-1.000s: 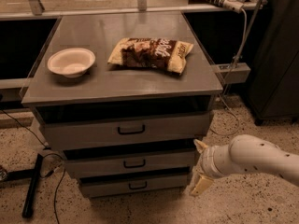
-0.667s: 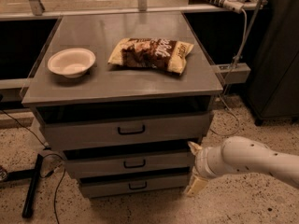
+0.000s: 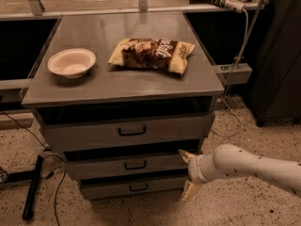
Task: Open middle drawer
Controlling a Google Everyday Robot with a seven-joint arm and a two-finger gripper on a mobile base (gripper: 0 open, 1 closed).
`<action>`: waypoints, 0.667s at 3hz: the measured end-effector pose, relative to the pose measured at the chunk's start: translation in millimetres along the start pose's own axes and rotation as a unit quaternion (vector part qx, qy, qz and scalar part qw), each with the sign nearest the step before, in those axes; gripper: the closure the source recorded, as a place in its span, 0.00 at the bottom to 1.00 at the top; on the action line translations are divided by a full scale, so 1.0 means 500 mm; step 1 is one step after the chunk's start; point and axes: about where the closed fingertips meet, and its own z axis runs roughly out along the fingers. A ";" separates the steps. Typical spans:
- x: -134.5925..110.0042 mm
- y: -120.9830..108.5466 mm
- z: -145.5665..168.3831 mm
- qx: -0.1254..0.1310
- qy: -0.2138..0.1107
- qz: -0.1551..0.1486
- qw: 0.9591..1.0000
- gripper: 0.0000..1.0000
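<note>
The middle drawer (image 3: 101, 167) is a grey metal front with a small black bar handle (image 3: 135, 165). It sits between the taller top drawer (image 3: 89, 134) and the narrower bottom drawer (image 3: 108, 189) of a grey cabinet. My gripper (image 3: 187, 173), on a white arm (image 3: 249, 166) coming in from the right, is at the right end of the middle drawer's front. It is open and empty. One tan finger (image 3: 185, 155) points at the middle drawer's right edge. The other (image 3: 190, 191) hangs lower, beside the bottom drawer.
On the cabinet top (image 3: 117, 81) stand a white bowl (image 3: 71, 62) at the left and a chip bag (image 3: 151, 54) at the centre. A black bar (image 3: 33, 187) and cables lie on the speckled floor at the left. A dark cabinet (image 3: 277, 55) stands at the right.
My arm has moved left, bringing the gripper closer to the right end of the drawer fronts. The drawers have not moved.
</note>
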 end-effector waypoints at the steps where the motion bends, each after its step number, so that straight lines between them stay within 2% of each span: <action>1: 0.000 0.000 0.001 0.000 -0.001 -0.001 1.000 0.00; 2: 0.004 -0.016 0.015 0.011 -0.005 -0.011 1.000 0.00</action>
